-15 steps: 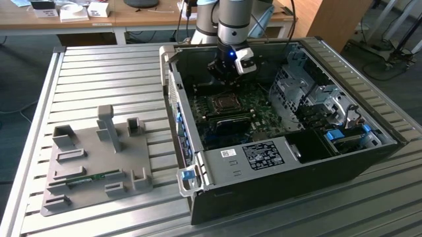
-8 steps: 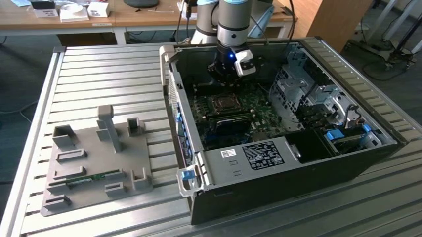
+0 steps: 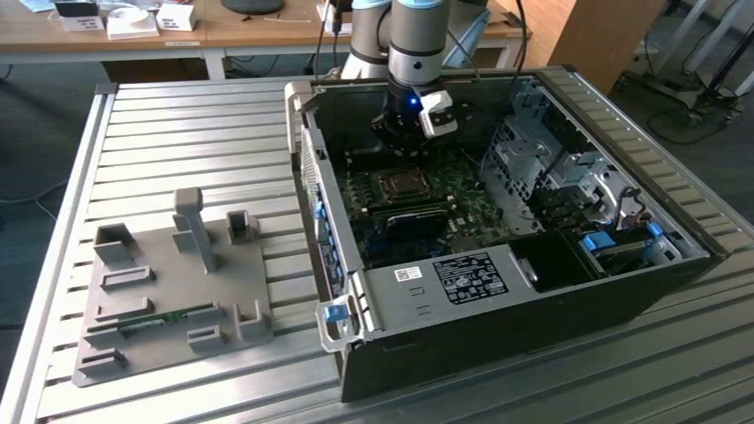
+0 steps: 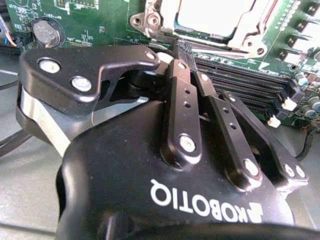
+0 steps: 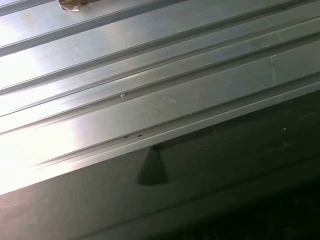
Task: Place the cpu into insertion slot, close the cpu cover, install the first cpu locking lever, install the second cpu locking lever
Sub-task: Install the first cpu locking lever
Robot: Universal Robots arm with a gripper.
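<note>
Hovering at the insertion slot's point(image 3: 401, 185) twelve o'clock edge in the exterior view: gripper point(image 4: 185, 50), fingers point(image 4: 182, 100) drawn narrow; cpu point(image 4: 210, 14) seated under lowered cpu cover point(image 4: 248, 31). Risk: tips slipping, gouging memory slots point(image 4: 240, 77) at its six o'clock

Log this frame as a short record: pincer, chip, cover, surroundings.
pincer: shut, tips at the cover's edge, beside the memory slots
chip: seated under the cover
cover: down over the chip
case: open, on ribbed metal table
grey fixture: beside the case, on the exterior view's left
</note>
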